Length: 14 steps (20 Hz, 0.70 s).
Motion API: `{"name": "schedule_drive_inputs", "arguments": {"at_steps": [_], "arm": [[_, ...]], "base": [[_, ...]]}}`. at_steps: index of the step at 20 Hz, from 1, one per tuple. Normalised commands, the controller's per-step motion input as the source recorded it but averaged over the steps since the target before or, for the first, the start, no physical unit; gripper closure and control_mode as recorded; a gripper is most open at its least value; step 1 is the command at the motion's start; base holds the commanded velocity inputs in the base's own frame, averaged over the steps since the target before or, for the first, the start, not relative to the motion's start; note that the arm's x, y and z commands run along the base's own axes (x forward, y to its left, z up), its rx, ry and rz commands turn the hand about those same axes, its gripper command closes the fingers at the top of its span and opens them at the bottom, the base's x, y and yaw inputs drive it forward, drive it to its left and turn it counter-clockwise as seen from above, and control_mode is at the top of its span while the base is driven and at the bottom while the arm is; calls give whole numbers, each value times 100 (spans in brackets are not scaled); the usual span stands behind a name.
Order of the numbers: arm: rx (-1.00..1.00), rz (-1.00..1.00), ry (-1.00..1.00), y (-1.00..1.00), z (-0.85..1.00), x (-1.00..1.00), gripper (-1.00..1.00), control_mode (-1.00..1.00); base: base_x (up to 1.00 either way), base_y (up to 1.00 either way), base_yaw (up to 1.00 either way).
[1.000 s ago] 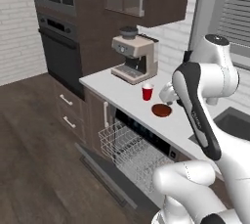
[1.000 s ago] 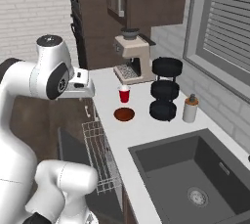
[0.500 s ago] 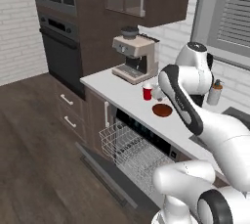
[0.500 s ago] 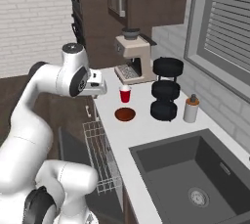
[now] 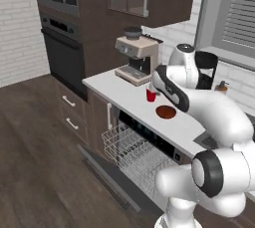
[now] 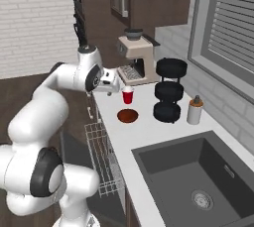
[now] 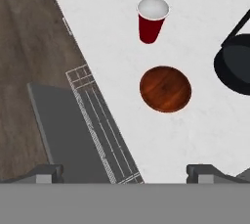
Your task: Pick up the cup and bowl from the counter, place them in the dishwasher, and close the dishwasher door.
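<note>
The gripper (image 7: 124, 171) is hovering above the counter (image 7: 117, 42) with its jaws standing wide apart and nothing between them. The cup (image 7: 152, 19) is standing upright on the counter, near the coffee machine (image 6: 136, 58). The bowl (image 7: 165, 89) is sitting just beside the cup, apart from it. The dishwasher door (image 7: 63, 135) is lying dropped open, and the wire rack (image 5: 137, 155) is sticking out over it. The black tiered rack (image 6: 168, 97) is standing beyond the bowl.
</note>
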Motion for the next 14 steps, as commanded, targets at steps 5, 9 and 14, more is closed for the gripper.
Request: {"name": "schedule_drive_inputs", "arguments": {"at_steps": [5,9,14], "arm": [[10,-21,12,-47,-3,62,-100,-100],[25,-6,1,-47,-14,58,-100,-100],[11,-1,0,-21,-31,56,-100,-100]], "base": [[0,0,0],[0,0,0],[0,0,0]]}}
